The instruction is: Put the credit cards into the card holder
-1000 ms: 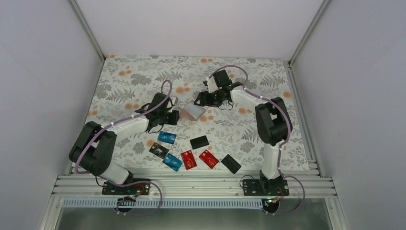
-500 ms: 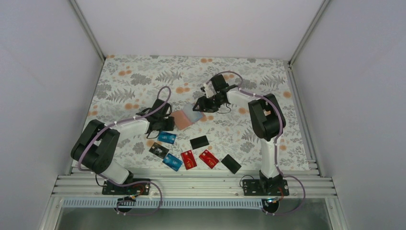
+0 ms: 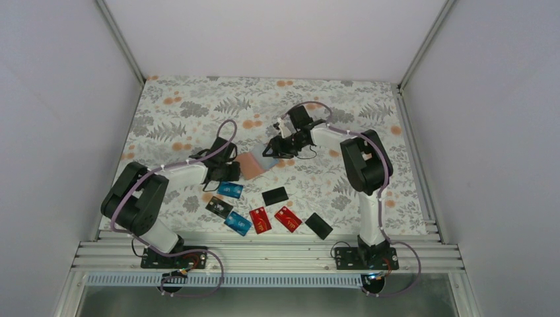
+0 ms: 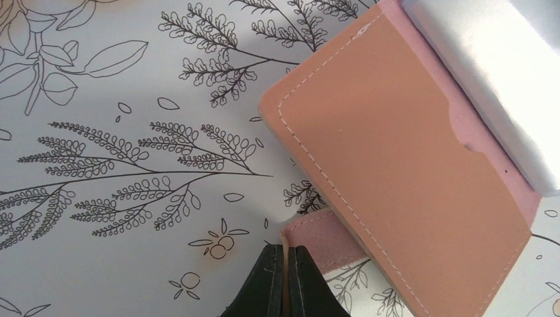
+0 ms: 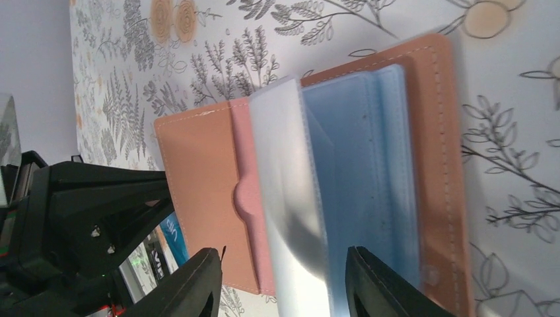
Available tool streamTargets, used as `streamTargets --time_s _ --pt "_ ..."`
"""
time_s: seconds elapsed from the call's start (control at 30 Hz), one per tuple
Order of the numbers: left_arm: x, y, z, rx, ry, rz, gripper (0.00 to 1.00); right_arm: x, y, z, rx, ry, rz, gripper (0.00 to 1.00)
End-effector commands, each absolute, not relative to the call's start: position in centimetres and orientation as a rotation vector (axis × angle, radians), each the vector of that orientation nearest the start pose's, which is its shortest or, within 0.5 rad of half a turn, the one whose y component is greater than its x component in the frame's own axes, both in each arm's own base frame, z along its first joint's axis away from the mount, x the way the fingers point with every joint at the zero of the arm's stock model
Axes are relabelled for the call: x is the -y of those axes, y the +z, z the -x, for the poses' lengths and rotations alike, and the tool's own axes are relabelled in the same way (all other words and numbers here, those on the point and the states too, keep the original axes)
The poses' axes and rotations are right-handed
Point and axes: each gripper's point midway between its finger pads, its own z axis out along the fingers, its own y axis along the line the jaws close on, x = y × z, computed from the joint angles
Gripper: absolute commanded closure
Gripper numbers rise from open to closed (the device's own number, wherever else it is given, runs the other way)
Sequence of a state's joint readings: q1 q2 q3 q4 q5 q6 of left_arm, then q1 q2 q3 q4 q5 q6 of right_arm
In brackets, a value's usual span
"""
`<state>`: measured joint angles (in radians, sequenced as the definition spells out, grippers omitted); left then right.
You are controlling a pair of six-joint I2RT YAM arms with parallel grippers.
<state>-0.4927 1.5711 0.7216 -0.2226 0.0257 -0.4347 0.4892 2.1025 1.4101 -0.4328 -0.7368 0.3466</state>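
Since a second earlier, the card holder (image 4: 396, 191) had come down from its tilted perch between the arms and lay opened flat, closer to the left arm, and the right gripper (image 5: 280, 261) had followed it with narrower jaws. We saw the left gripper (image 4: 285, 252) pressed together on the pink strap (image 4: 320, 231) of the holder, pinching only that thin tab, with the tan leather panel just ahead of its tips and to one side. We saw the right gripper's jaws spread, straddling the clear sleeve (image 5: 287, 198) without yet touching it, the blue pocket (image 5: 360, 165) just beyond one finger. All the credit cards (image 3: 260, 220) lay loose on the floral table (image 4: 99, 198), behind both grippers toward the bases, and none was in the holder. We judged the weak point to be the strap pinch: if the right jaws closed on the slick sleeve and pulled, the tab could slide out, or the whole holder could drag and fold shut. We also feared the right jaws might clamp sleeve and pocket together, closing the slot they meant to open. With both grippers busy on the holder, neither was free for a card.
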Motion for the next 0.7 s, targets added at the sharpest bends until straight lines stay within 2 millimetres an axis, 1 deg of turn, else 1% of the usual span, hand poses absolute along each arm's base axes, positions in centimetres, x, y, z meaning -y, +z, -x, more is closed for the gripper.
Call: streamTargets --time_s 0.0,0.27,0.43,0.67 --pt "16.5 1.4 -30.5 -2.692 -0.31 -0.072 0.98 -33.3 6.5 -35.1 -2.705 1.296 0.486 0.51" --pt "16.8 1.2 -31.7 -2.688 -0.285 -0.095 0.98 -34.8 7.2 -34.0 -2.692 1.331 0.523 0.53" --pt "17.9 1.5 -33.1 -2.661 -0.312 -0.144 0.98 -35.8 7.4 -33.5 -2.682 1.367 0.538 0.53" --pt "19.6 1.5 -35.1 -2.639 -0.387 -0.202 0.98 -36.5 8.0 -33.9 -2.667 1.417 0.52 0.49"
